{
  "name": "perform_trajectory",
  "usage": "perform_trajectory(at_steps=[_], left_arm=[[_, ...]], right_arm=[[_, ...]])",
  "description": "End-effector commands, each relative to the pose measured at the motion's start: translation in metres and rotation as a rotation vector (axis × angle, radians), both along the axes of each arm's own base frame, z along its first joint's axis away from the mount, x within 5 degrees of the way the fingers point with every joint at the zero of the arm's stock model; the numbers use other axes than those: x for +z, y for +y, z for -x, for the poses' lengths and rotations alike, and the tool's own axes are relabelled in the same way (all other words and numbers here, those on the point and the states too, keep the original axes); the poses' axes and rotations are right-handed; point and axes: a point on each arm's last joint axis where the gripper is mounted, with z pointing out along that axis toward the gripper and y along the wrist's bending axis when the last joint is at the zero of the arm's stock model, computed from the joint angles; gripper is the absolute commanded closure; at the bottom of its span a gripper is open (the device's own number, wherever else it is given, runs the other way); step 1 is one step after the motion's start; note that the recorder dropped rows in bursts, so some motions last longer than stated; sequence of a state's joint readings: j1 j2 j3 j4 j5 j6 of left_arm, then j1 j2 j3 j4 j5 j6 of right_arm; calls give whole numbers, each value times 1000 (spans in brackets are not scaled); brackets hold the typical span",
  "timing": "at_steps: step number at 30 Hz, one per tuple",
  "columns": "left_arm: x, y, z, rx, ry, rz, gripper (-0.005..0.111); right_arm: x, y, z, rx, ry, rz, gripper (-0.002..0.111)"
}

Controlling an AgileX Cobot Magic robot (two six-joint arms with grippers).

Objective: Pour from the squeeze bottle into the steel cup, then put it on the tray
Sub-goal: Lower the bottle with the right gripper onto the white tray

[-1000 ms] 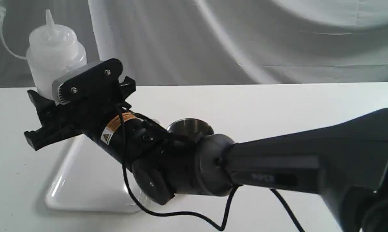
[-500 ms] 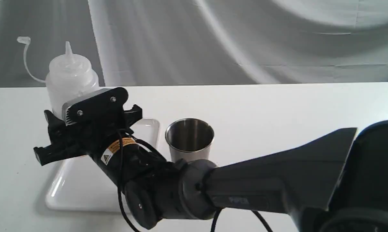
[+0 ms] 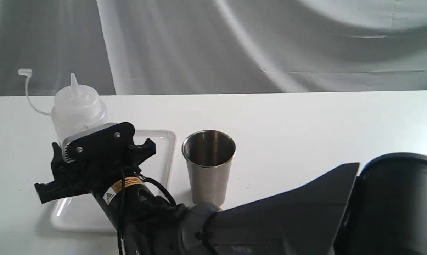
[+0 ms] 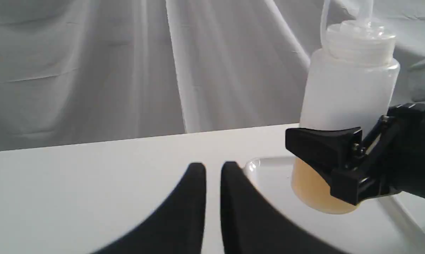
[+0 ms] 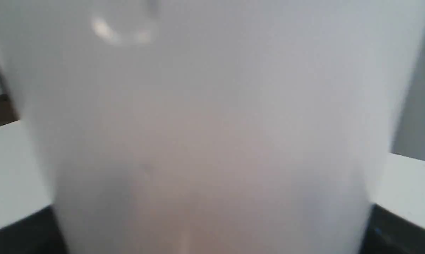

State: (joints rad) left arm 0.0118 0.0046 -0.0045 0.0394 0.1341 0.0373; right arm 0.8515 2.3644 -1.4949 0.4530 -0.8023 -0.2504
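The squeeze bottle [image 3: 77, 109] stands upright over the far left part of the white tray [image 3: 156, 141], its cap strap hanging to the left. My right gripper [image 3: 89, 159] reaches across from the right and is shut on the bottle's lower body. In the left wrist view one black finger [image 4: 321, 146] presses the bottle [image 4: 346, 91] just above the amber liquid; whether its base touches the tray [image 4: 268, 169] is unclear. The bottle [image 5: 212, 141] fills the right wrist view. The steel cup [image 3: 209, 170] stands upright right of the tray. My left gripper [image 4: 213, 183] is shut and holds nothing.
The right arm's dark forearm [image 3: 287, 219] crosses the front of the white table [image 3: 305, 120] and hides the tray's near right corner. A grey cloth backdrop [image 3: 234, 46] hangs behind the table.
The right gripper has carried the bottle down from high above the tray. The arm has sunk lower, uncovering the cup.
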Motion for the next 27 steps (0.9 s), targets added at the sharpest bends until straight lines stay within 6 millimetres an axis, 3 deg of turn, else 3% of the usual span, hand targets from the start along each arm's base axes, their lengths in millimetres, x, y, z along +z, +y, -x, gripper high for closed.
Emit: perform_trajectory(at_steps=[1, 9, 18, 27], left_arm=[[-1, 0, 0, -5, -2, 1, 98], [-1, 0, 0, -5, -2, 4, 98], [-1, 0, 0, -5, -2, 0, 98], [-1, 0, 0, -5, -2, 1, 98]], right_arm=[[5, 0, 0, -41, -37, -20, 108], [-5, 2, 3, -86, -33, -23, 108], [-6, 14, -12, -143, -40, 22, 108], [-15, 9, -19, -254, 86, -2, 108]])
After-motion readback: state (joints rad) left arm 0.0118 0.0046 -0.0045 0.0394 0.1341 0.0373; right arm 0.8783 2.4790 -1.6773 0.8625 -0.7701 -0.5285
